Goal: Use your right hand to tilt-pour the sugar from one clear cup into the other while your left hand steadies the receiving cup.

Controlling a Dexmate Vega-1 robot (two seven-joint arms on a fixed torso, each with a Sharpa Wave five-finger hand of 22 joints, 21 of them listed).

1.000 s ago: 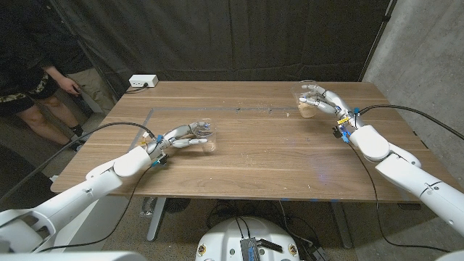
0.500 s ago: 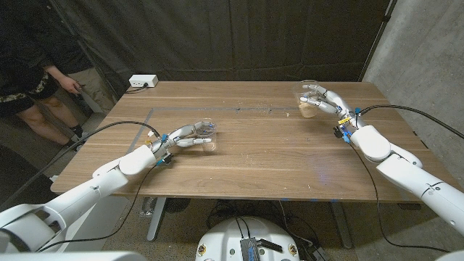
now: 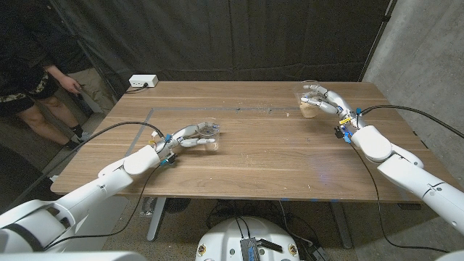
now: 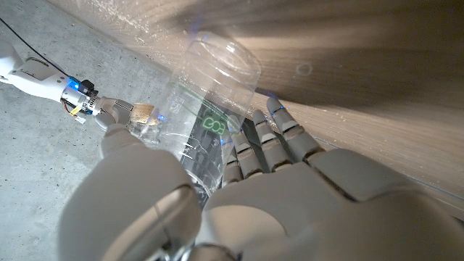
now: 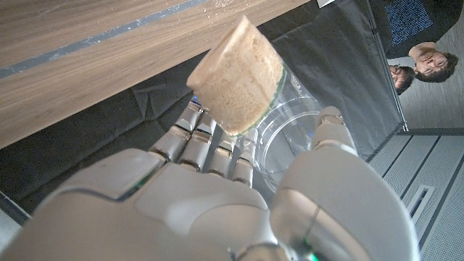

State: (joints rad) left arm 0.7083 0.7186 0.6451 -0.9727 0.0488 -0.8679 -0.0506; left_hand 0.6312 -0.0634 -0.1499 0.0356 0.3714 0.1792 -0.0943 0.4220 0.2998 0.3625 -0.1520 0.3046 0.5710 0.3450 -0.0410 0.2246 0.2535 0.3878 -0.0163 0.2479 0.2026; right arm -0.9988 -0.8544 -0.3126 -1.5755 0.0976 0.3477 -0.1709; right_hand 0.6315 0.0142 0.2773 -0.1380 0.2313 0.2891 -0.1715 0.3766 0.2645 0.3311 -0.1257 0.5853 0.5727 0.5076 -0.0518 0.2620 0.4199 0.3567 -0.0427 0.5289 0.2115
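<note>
So here the right hand is wrapped around the sugar cup over at the far right of the wooden table. The cup sits between its fingers and thumb, and in the head view it looks about upright, rim up, with the tan sugar sitting in the bottom. From the right wrist view you can see the sugar packed as a solid tan plug in the base of the clear cup, with the fingers on one side and the thumb on the other, so that hand definitely has it held.

The left hand is on the near left part of the table, open around the receiving cup. The left wrist view shows the clear cup between the still-open thumb and fingers of that hand, no sugar visible in it, and there's a green mark on its wall. Can't tell from the head view whether its base is actually touching the wood.

The two cups are well apart, one on each side of the table.

Other stuff: a strip of tape running along the far part of the table, a white power strip at the far left corner, and a person standing off the far left beyond the table
</note>
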